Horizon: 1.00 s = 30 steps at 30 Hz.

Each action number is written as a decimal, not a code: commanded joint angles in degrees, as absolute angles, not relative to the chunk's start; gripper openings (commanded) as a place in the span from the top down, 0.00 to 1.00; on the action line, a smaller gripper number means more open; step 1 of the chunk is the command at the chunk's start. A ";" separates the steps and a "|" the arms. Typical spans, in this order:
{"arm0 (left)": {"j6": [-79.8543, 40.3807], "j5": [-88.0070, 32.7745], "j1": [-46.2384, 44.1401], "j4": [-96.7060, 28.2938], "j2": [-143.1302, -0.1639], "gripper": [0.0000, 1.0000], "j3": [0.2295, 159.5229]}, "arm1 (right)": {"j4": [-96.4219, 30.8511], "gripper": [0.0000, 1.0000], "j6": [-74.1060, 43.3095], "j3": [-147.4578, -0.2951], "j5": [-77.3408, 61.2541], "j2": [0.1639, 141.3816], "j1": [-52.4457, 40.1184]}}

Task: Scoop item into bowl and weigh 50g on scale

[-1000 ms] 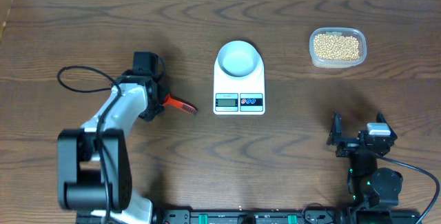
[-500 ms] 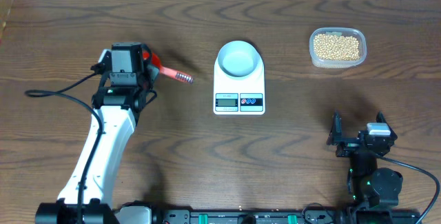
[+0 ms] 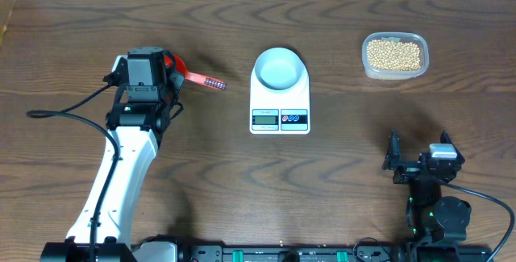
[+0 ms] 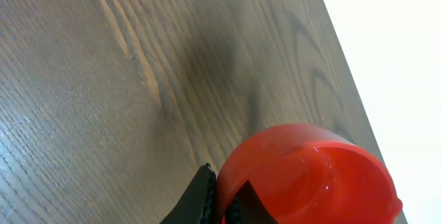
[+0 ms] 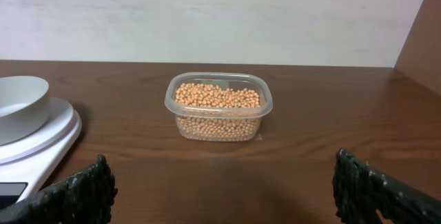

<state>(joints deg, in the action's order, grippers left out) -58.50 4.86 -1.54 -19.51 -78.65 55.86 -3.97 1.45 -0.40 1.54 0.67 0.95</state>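
**Scoop in the left arm, beans across the table**

The left gripper (image 3: pixel 166 69) is clamped shut on a red scoop (image 4: pixel 303 176). In the wrist view the scoop's round cup sits just beside the dark fingertips (image 4: pixel 204 195) and looks empty. From overhead, its thin end points right and slightly near.

The beans (image 3: pixel 393 53) lie well to the right of those jaws, beyond the scale (image 3: pixel 280 101) and the bowl (image 3: pixel 280 68) standing on it. They are small, round and tan-yellow, and fill a clear tub (image 3: pixel 366 67) whose long axis runs left to right at the far right.

The right gripper (image 5: pixel 222 189) stands wide open and holds nothing, with the tub straight ahead of it. That arm is nearer, yet the scoop must likely cross past the pale, empty bowl.
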 commanded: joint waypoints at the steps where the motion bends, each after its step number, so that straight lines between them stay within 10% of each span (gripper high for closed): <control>1: -58.85 5.61 -1.32 -19.81 -78.35 0.93 55.53 | -3.66 0.01 1.56 -0.32 4.95 0.27 1.08; 30: -58.83 5.63 -1.32 -21.15 -78.35 0.93 55.53 | 24.64 0.01 -3.95 -0.40 -10.31 22.72 1.08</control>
<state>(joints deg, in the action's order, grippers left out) -58.52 4.86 -1.54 -20.99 -78.65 55.86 21.19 -0.86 -0.38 -7.62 17.50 0.95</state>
